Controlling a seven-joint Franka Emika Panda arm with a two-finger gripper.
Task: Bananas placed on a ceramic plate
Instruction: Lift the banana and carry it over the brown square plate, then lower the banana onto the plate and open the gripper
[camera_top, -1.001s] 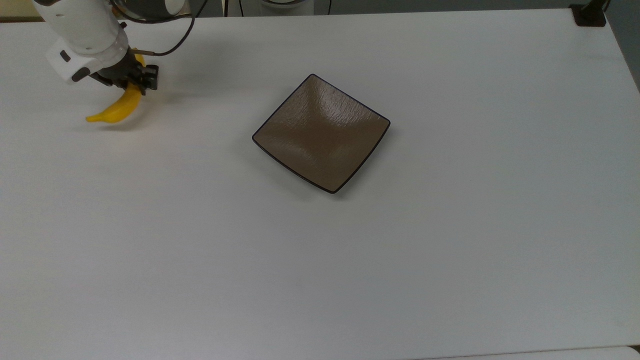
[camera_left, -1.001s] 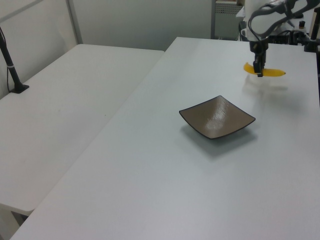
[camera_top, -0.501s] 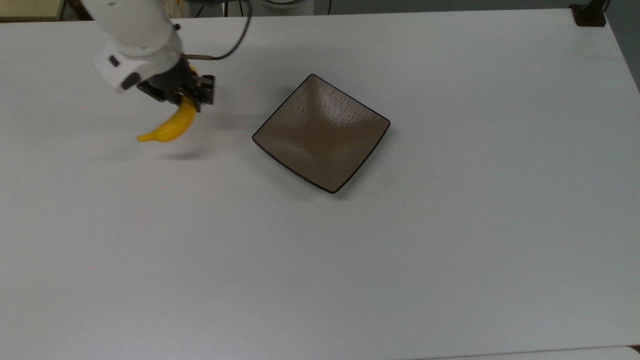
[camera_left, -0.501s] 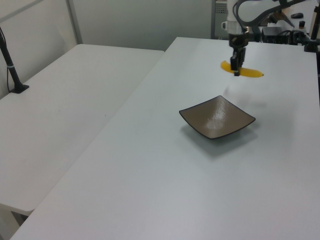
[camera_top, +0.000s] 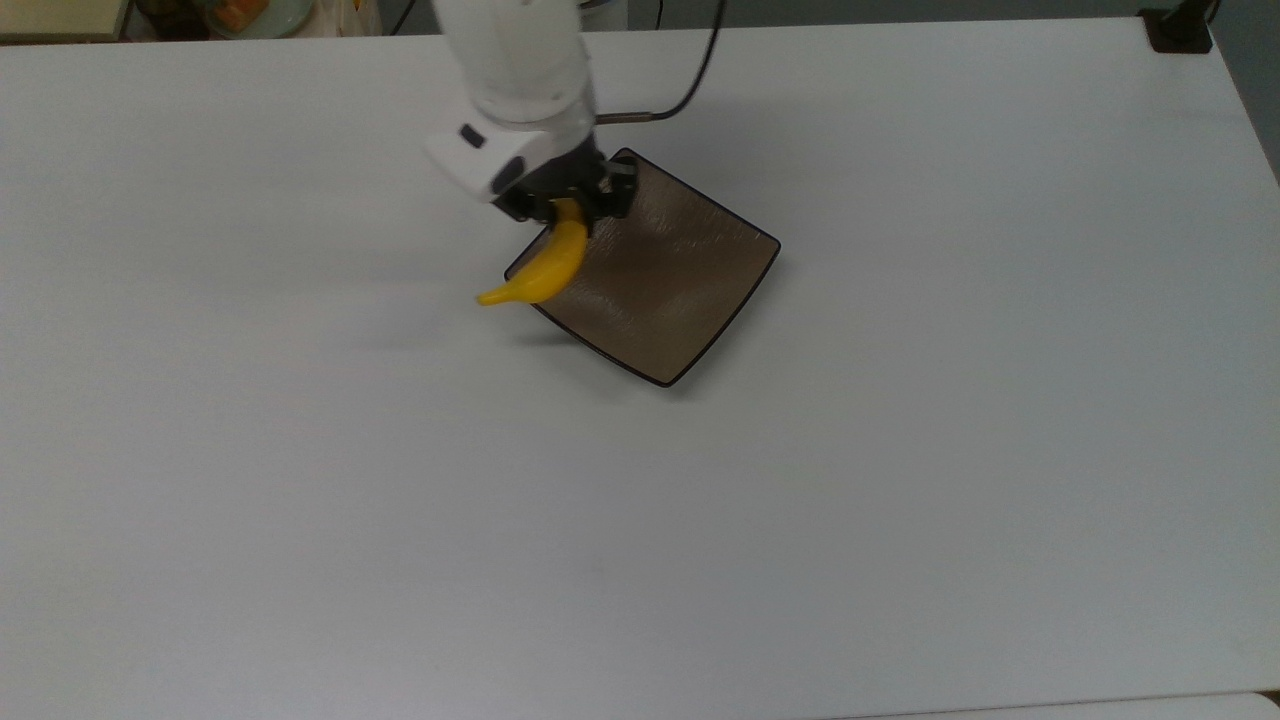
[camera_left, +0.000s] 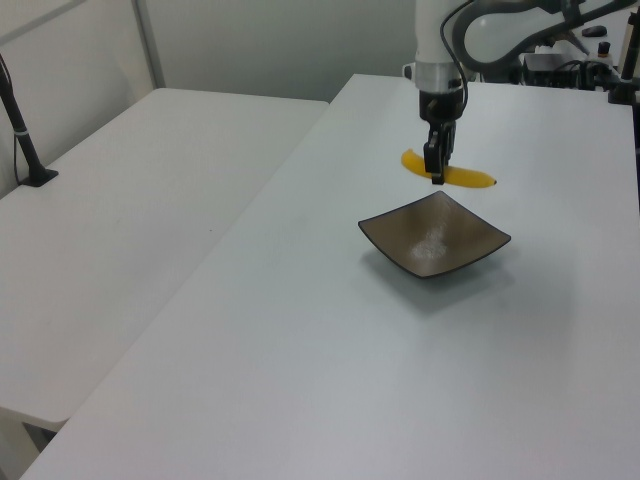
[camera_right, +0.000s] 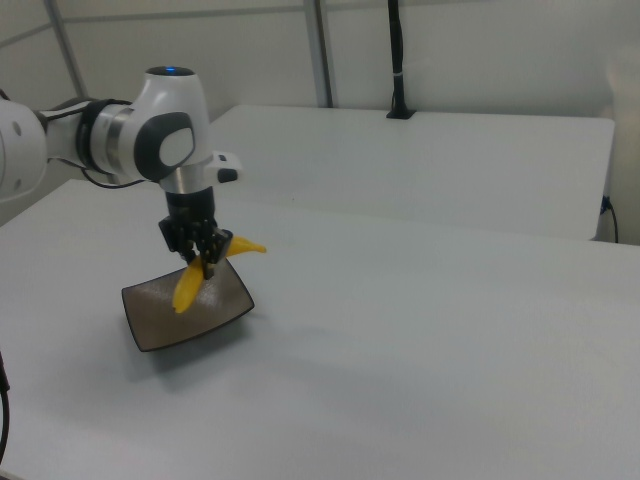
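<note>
Carrying banana (camera_top: 545, 272) over plate (camera_top: 690, 300) edge | gripper (camera_top: 566, 208) jaws clamped on banana | next: centre, lower, release.

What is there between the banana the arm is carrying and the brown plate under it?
Nothing but air: in the left view the banana, gripped by the gripper, hangs clear above the plate.

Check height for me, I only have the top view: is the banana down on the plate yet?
Observer: No. In the left view the banana hangs in the air above the far corner of the ceramic plate, not touching it.
Operator: Grip point? The arm hides it here.
Observer: The gripper is shut around the banana's middle; in the left view one end sticks out to each side.
</note>
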